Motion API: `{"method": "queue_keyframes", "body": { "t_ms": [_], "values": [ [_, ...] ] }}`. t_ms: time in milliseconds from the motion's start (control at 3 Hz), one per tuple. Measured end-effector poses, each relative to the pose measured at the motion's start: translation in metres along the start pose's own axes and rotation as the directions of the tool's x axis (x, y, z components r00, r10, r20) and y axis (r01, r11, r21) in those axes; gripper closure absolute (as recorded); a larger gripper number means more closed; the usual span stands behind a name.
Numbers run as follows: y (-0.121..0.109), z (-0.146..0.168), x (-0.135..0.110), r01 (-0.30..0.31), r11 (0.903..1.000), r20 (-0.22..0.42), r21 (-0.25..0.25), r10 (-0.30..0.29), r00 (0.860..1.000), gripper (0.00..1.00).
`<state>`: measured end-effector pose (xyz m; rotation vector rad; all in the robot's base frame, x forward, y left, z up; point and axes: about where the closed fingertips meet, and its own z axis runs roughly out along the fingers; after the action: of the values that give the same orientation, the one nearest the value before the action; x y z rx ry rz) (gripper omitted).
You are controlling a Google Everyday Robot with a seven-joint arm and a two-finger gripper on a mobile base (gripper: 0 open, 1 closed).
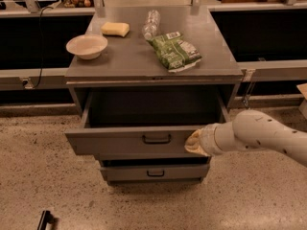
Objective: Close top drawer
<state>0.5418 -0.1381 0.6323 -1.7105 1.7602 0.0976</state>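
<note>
The top drawer (120, 139) is a wide grey metal drawer, pulled partly out of the grey cabinet, with a dark loop handle (157, 139) at the centre of its flat front. Its inside looks empty. My gripper (193, 143) comes in from the right on a white arm (259, 134) and presses against the right part of the drawer front, to the right of the handle.
The cabinet top (120, 61) holds a white bowl (87, 46), a yellow sponge (115, 28), a clear plastic bottle (151, 24) and a green snack bag (175, 50). A lower drawer (154, 172) sits below. Dark counters flank the cabinet. A dark object (44, 220) lies on the speckled floor.
</note>
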Motion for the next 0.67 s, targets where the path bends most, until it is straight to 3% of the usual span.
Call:
{"method": "queue_keyframes", "body": {
  "t_ms": [667],
  "values": [
    [-0.048,0.028,0.011,0.018,0.9991,-0.028,0.038,-0.017,0.999,1.00]
  ]
}}
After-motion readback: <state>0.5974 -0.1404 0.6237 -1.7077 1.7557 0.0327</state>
